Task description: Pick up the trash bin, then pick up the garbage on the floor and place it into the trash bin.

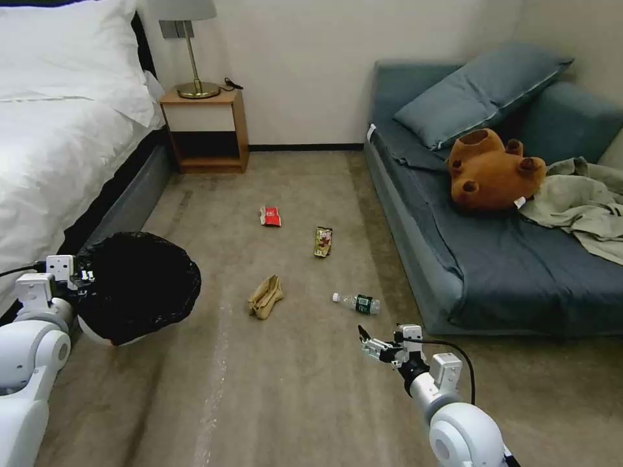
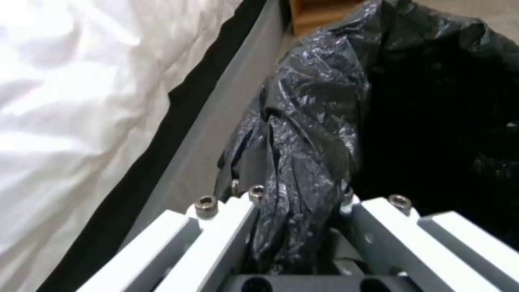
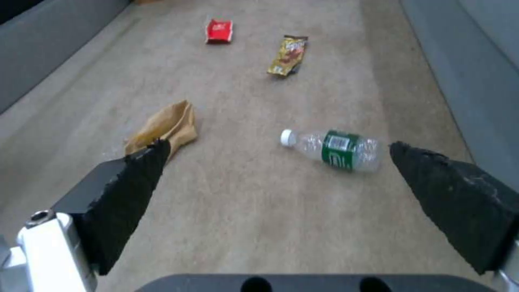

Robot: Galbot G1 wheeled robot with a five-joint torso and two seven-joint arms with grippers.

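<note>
Beside the bed (image 1: 52, 143), left gripper (image 2: 297, 202) clamps trash bin (image 1: 139, 285).

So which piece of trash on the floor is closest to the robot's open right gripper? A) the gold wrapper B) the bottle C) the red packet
B: the bottle lies on the carpet just ahead of the right gripper, whose fingers are spread wide.

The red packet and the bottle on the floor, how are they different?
The red packet is flat, solid red and lies far from the right gripper; the bottle is round, see-through with a green label and white cap, lying on its side nearest that gripper. Both rest on the carpet, outside the trash bin.
</note>
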